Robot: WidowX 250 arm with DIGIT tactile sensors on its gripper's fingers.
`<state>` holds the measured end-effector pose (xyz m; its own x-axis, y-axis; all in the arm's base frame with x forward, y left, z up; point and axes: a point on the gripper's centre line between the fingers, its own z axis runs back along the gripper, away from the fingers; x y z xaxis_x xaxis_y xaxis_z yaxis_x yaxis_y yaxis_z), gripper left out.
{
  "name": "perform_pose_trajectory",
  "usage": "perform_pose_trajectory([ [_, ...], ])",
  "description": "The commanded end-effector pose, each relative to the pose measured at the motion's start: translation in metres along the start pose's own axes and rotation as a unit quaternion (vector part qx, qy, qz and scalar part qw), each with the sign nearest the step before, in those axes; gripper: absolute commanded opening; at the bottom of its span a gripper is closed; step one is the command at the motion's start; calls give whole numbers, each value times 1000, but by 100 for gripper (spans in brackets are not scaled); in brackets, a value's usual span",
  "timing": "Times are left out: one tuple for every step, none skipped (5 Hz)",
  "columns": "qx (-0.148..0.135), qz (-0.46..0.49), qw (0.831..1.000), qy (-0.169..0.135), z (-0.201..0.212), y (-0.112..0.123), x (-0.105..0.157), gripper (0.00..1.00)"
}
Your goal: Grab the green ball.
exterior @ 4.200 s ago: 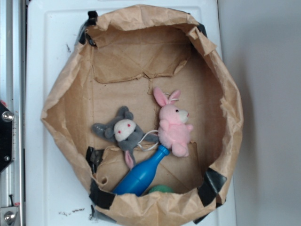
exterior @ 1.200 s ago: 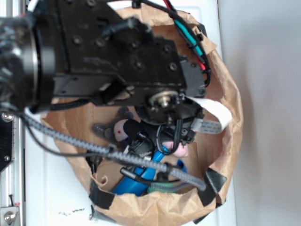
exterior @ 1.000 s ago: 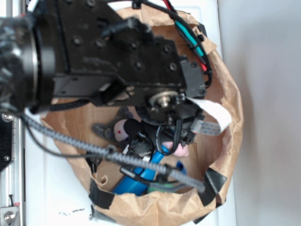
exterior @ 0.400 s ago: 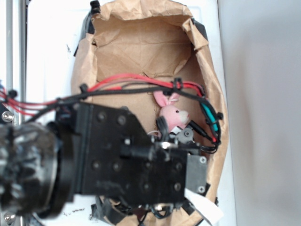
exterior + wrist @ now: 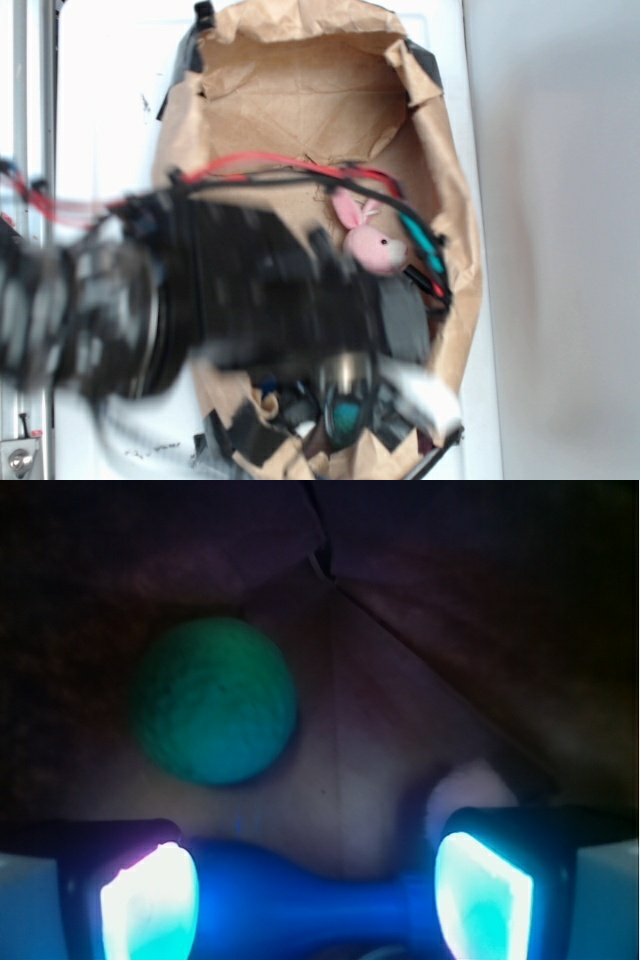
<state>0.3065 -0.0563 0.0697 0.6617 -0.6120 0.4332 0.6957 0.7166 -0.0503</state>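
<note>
1. Green ball point(image 5: 215, 702) lying loose on the brown paper floor of the paper bag point(image 5: 445, 170), ahead of the hand point(image 5: 315, 900) and off to the left of its centre line in the wrist view; touching nothing visible there.
2. In the exterior view, only a teal patch point(image 5: 346, 415) under the blurred arm point(image 5: 270, 300), near the bag's lower rim.
3. Hand spread wide, holding nothing; 2 lit fingertips point(image 5: 150, 900) far apart at the bottom corners of the wrist view.
4. Blue bottle point(image 5: 300, 900) lying crosswise between those fingertips, its narrow neck toward the right one; closer to the hand than the ball.
5. Probably light and a little soft: matte, faintly fuzzy skin, so pads likely to bite rather than slip.
6. Round and free, so likely to roll off at a nudge or an off-centre squeeze.
7. Best hold across the widest middle, 1 fingertip on each side, well clear of the bottle.
8. Pink rabbit toy point(image 5: 372, 245) deeper in the bag, apart from the ball.
</note>
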Motion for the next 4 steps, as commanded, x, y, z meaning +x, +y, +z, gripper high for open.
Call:
perform_pose_trajectory([
  [-39,21,997,-70,29,29,-26,100],
  [-67,6,993,-95,40,30,-26,100],
  [-98,-19,987,-126,48,21,-13,100],
  [-94,-31,987,-129,57,11,8,100],
])
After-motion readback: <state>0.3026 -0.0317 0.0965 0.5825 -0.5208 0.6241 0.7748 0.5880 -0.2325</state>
